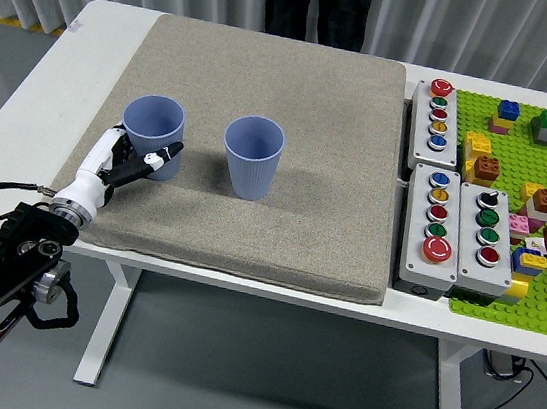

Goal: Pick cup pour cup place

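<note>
Left hand [123,160]: reaches in over the desk's [94,35] near-left edge onto the grey mat [277,104]. Fingers [164,156] partly spread around the base of the left cup [151,135]; thumb tip against its near wall, other fingers at its left side. Whether the grip is fully closed cannot be told.

Left cup: blue, upright, standing on the mat's left part, not yet lifted.

Second cup [253,155]: blue, upright, just beside the first, toward the mat's middle. Contents of either cup not visible.

Right side of desk: button boxes [442,227]; green baseplate with toy bricks [531,198].

Far edge: a person [315,3] stands there, hands not in view.

Right hand: not in view.

Progress: picking under way at most; lifting, pouring and placing remain.
</note>
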